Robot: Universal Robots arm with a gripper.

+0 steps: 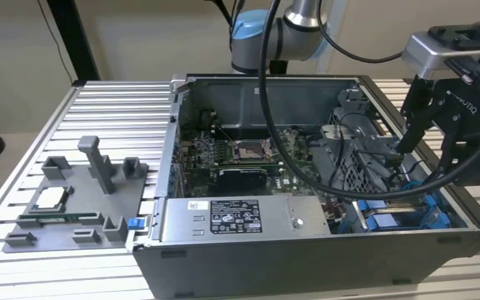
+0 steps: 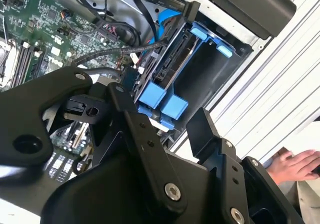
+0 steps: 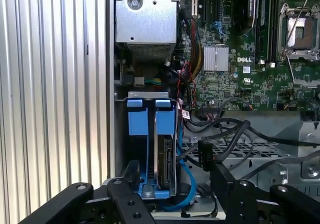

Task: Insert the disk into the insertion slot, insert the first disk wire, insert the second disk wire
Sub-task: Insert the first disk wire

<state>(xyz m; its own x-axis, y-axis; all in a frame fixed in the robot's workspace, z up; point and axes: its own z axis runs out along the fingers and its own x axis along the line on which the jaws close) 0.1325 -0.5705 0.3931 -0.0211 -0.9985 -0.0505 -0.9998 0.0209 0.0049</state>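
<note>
Clock bearings are read on the exterior view, centred on the motherboard (image 1: 240,156).

- Open computer case (image 1: 307,262) on a slatted metal table (image 1: 98,112). Grey power-supply box (image 1: 235,219) at 6 o'clock. Grey fixture plate (image 1: 65,212) out at 9 o'clock, on the table beside the case.
- Insertion slot (image 1: 394,219) at 4 o'clock, in the case corner, with blue rails and tabs showing.
- Gripper (image 1: 427,156) hangs at 3 o'clock, over the drive end of the case and just above the slot.
- In the first wrist view the fingers (image 3: 220,176) are spread wide, one on each side of the slot. Nothing is clamped between them. Cannot tell whether either finger touches the blue plastic.
- Disk (image 3: 164,156) stands on edge inside the slot, under the blue tabs, in its blue frame.
- A blue cable (image 3: 184,181) loops close beside the disk. A black connector (image 3: 205,151) on a dark lead lies near one finger and is not gripped. Cannot tell whether either lead is plugged into the disk.
- A person's hand (image 2: 295,164) rests outside the case in the second wrist view.
</note>
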